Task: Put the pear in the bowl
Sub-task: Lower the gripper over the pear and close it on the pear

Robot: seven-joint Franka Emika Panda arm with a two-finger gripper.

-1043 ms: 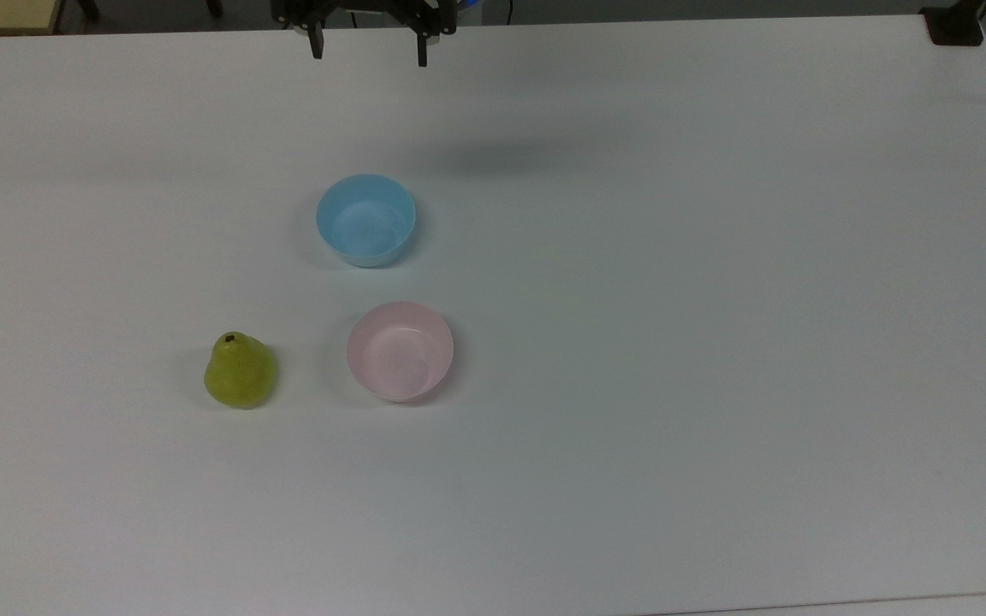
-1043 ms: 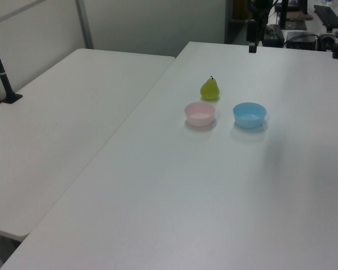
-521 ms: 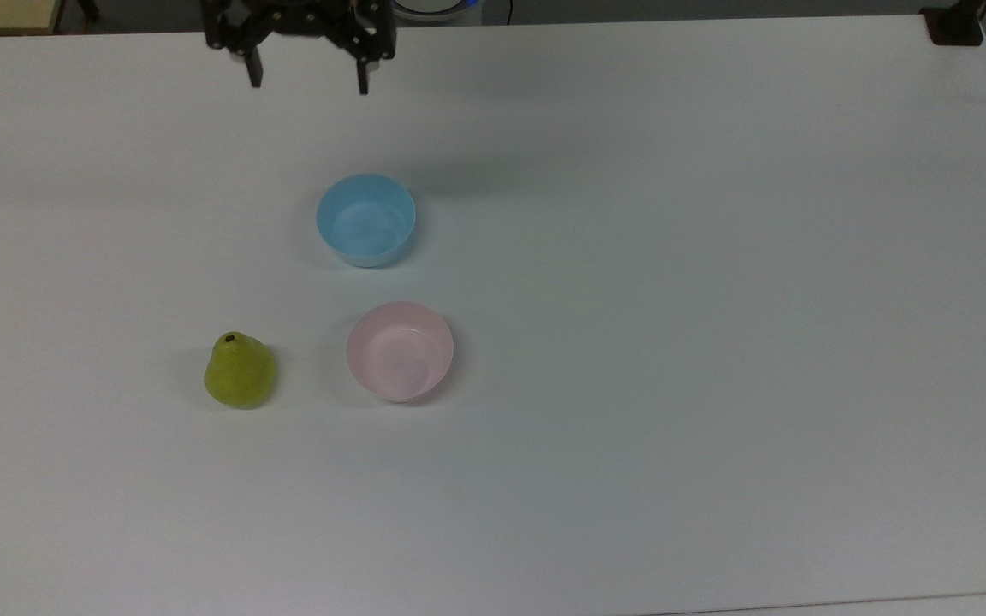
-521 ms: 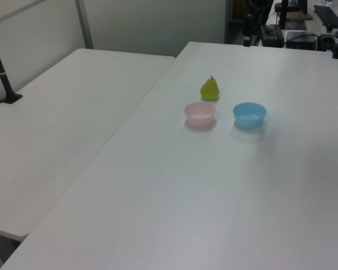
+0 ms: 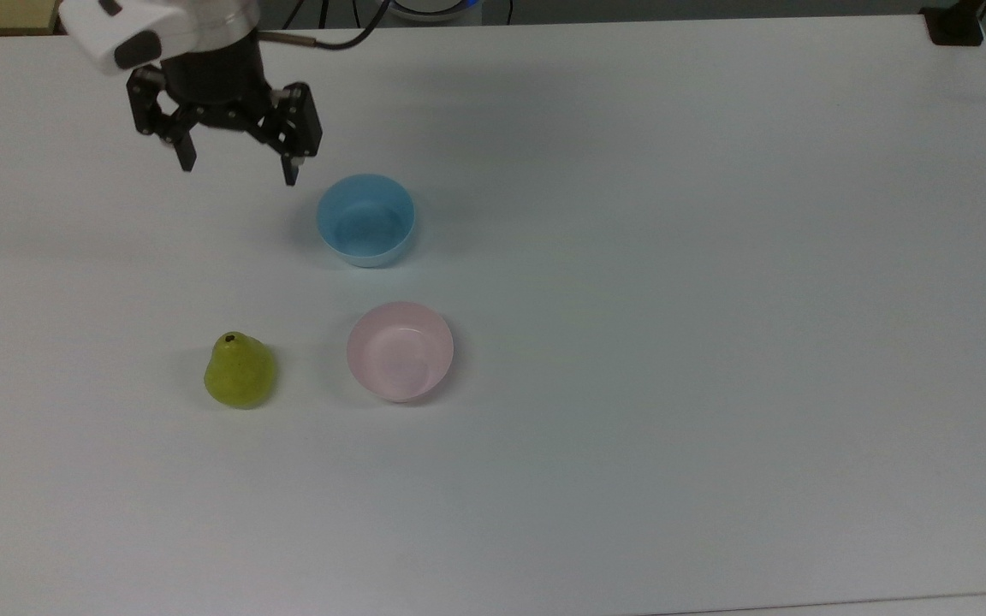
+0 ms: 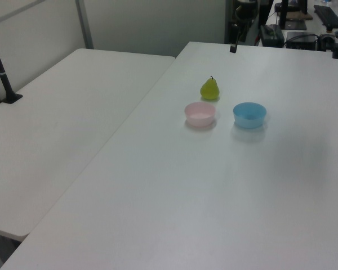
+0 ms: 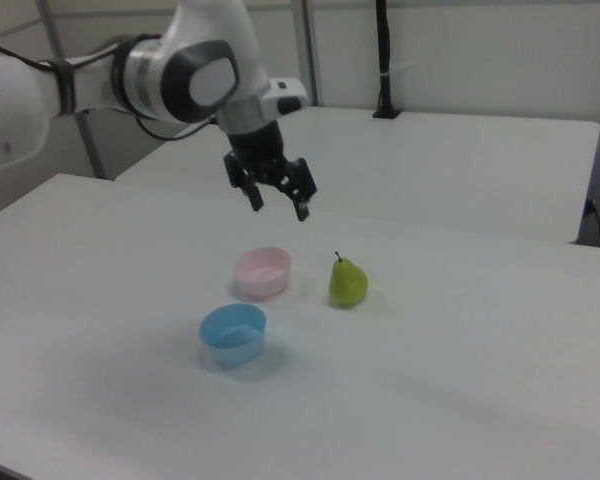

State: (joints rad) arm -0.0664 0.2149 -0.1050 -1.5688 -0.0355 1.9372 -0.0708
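The tool (image 5: pixel 236 169) hangs in the air above the worktop (image 5: pixel 715 257). Its two fingers are spread wide and it holds nothing.

The thing nearest the tool is the blue bowl (image 5: pixel 365 220). In the top view it sits just below the tool and a little to the top view's right. Next out is the pink bowl (image 5: pixel 400 351), farther down past the blue one. The pear (image 5: pixel 240 370) is the farthest. It stands upright on the worktop, almost straight below the tool in the top view and well apart from it. The pear is beside the pink bowl but not touching it. In the right view the pear (image 7: pixel 347 282) stands below the tool (image 7: pixel 277 203), a bit to the right view's right, with the pink bowl (image 7: pixel 264 272) next to it.

What could go wrong? I think the pear might tip or roll if one finger bumps it first, because it is round and smooth. The two bowls look alike in size and sit close, so the pear could end up in the blue one by mistake. The bowls look light, so a knock could push them away.

In the top view the arm is cut off by the top edge. In the left view the tool (image 6: pixel 233 47) is small and far away, so its fingers are hard to make out there.
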